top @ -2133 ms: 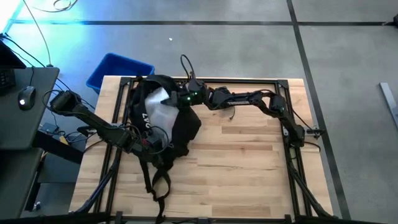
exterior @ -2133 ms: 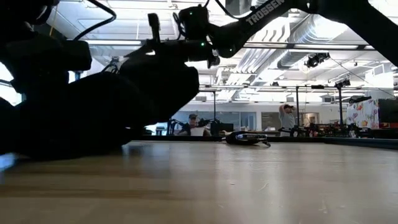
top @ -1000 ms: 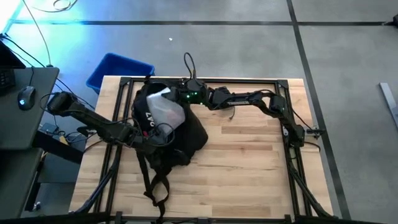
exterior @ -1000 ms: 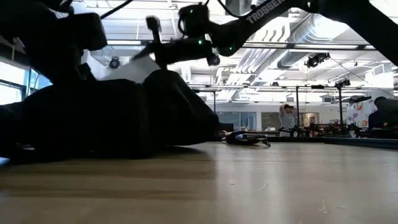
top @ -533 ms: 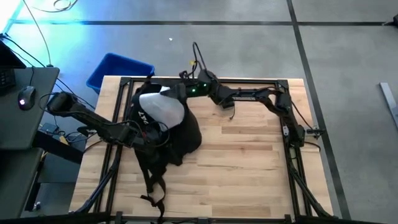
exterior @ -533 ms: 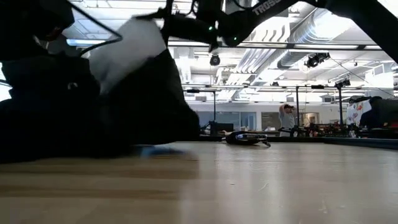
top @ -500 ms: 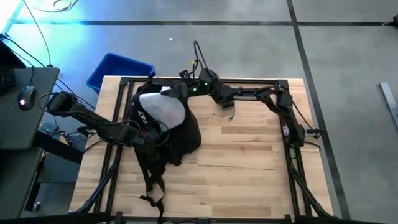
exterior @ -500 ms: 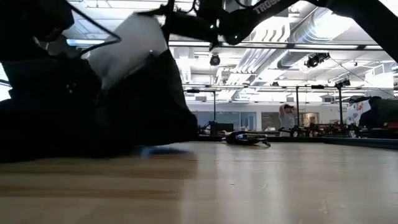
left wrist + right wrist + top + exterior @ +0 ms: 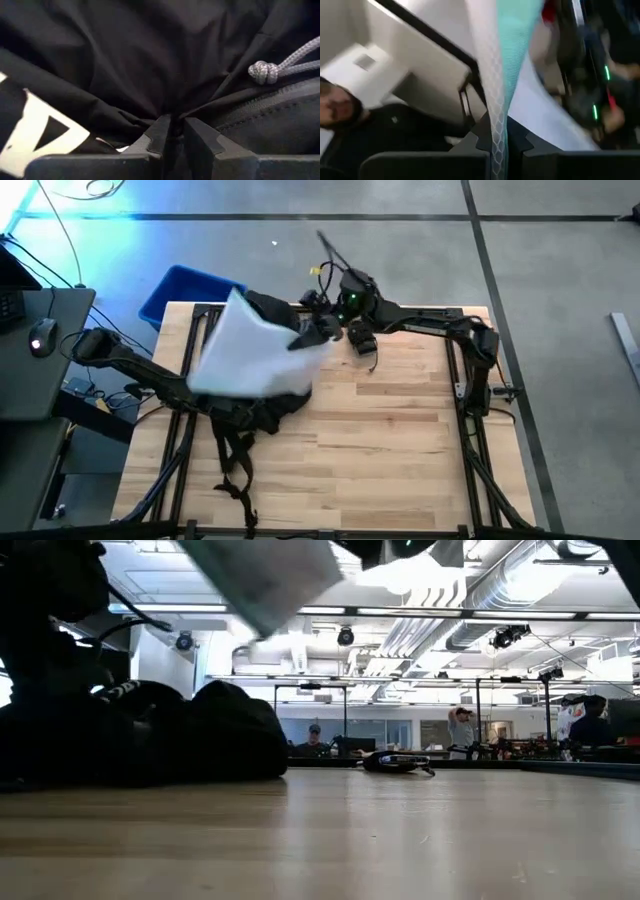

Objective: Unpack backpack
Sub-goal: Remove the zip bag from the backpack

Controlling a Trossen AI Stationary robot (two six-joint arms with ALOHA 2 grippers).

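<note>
The right end effector (image 9: 498,131) is clenched on a blurred white sheet (image 9: 250,350), lifted above the backpack (image 9: 262,405), which lies at the bench's (image 9: 400,450) left rear, mostly hidden. The left end effector (image 9: 172,131) pinches its black fabric.

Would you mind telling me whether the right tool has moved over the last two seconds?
Yes: the right tool has lifted, drawing the white bag clear of the backpack.
</note>
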